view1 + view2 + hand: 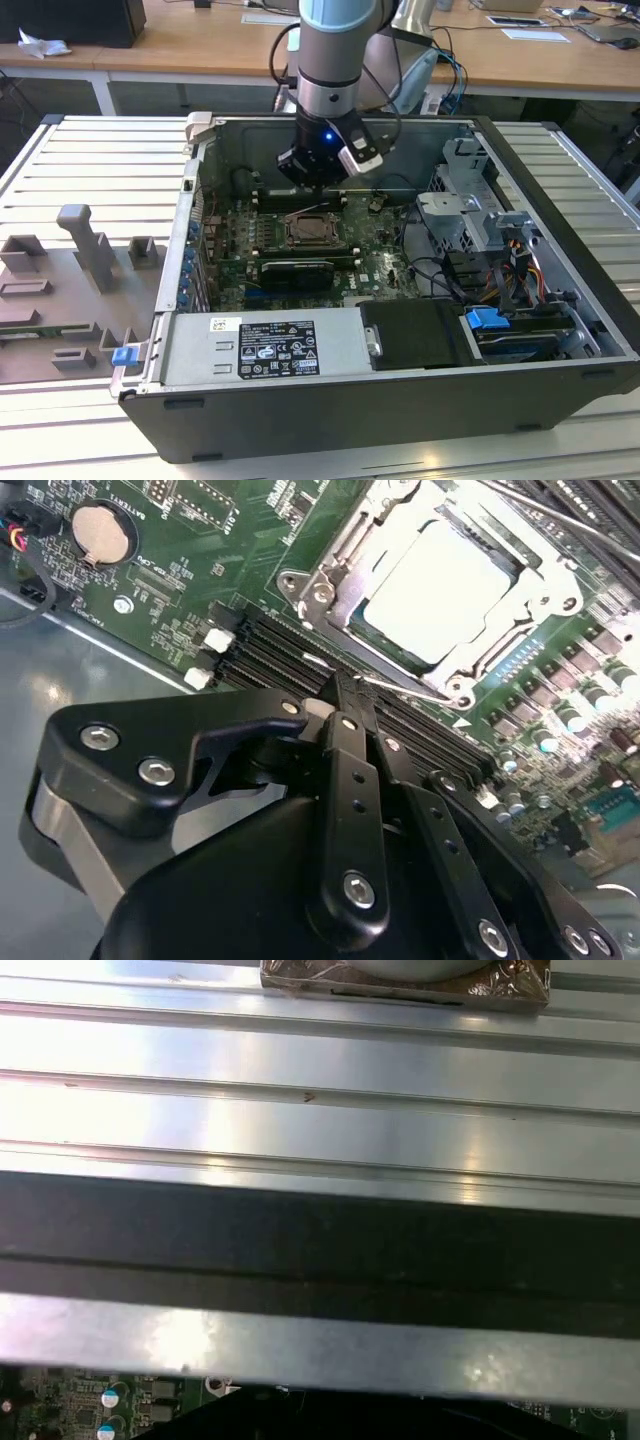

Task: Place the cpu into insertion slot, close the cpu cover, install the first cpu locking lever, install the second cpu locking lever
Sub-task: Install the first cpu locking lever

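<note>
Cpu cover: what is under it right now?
The cpu lies under the cpu cover, its pale top showing through the open middle. Its edges and whatever is beneath it are covered.

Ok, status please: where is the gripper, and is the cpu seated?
Gripper low beside cpu cover, tip at thin wire lever. Cpu seated, cover down over it. Nothing blocking.

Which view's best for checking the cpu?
Second wrist view: the cpu is close up, pale top framed by the cover. In the exterior view it is a small patch in the slot mid-board. The first wrist view faces the case edge.
</note>
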`<state>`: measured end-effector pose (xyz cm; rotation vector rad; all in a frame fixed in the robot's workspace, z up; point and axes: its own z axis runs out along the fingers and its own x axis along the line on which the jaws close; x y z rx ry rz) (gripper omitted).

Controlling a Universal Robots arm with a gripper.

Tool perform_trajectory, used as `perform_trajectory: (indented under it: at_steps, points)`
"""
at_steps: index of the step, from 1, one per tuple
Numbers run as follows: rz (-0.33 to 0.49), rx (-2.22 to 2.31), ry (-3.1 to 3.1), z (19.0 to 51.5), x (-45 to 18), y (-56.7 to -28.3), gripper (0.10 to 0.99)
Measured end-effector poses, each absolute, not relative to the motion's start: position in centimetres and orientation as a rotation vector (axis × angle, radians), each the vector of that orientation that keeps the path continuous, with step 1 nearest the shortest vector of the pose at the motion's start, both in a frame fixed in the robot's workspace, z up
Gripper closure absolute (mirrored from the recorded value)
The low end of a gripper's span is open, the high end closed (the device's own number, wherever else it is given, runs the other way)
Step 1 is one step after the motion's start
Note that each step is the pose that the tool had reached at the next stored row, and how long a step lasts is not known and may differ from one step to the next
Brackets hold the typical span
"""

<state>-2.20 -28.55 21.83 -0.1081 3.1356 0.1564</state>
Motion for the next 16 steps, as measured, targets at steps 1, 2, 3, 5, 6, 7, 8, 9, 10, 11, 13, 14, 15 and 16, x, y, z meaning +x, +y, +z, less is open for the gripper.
perform_trajectory:
  at_steps: [1, 2, 3, 5, 6, 7, 8, 9, 10, 11, 13, 14, 15, 16]
  points:
    - [0.156, -0.109, 3.136, 21.7, -2.11, -28.54, 0.976]
    - [0.156, -0.109, 3.136, 21.56, -2.04, -28.54, 0.976]
    - [0.156, -0.109, 3.136, 21.48, -1.99, -28.54, 0.976]
    - [0.156, -0.109, 3.136, 21.38, -1.9, -28.54, 0.976]
    - [0.156, -0.109, 3.136, 21.36, -1.86, -28.54, 0.976]
    - [0.156, -0.109, 3.136, 21.35, -1.83, -28.56, 0.976]
    - [0.156, -0.109, 3.136, 21.33, -1.82, -28.57, 0.976]
    - [0.156, -0.109, 3.136, 21.32, -1.81, -28.58, 0.976]
    - [0.156, -0.109, 3.136, 21.28, -1.78, -28.59, 0.976]
    - [0.156, -0.109, 3.136, 21.24, -1.74, -28.59, 0.976]
    - [0.156, -0.109, 3.136, 21.09, -1.67, -28.59, 0.976]
    - [0.156, -0.109, 3.136, 21.0, -1.63, -28.6, 0.976]
    - [0.156, -0.109, 3.136, 20.89, -1.59, -28.6, 0.976]
    - [0.156, -0.109, 3.136, 20.79, -1.55, -28.6, 0.976]
